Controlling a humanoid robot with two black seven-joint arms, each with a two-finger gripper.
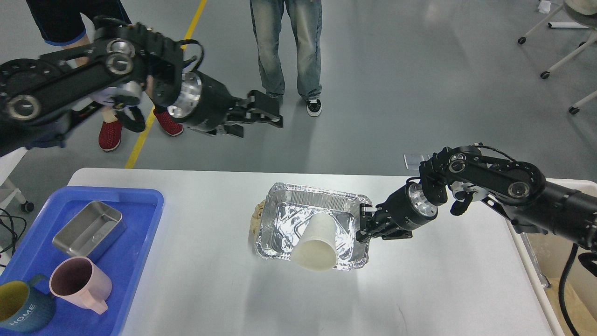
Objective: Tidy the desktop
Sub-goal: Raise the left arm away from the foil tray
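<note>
The desktop is a wide white table top. A silver foil tray sits at its middle. A white paper cup lies tilted inside it, its mouth over the near rim. A brown scrap shows at the tray's left edge. My left gripper is open and empty, raised high beyond the table's far edge. My right gripper is at the foil tray's right rim and looks shut on it.
A blue tray at the desktop's left end holds a metal box, a pink mug and a dark blue mug. Two people stand on the floor beyond the table. A bin edge adjoins the right side.
</note>
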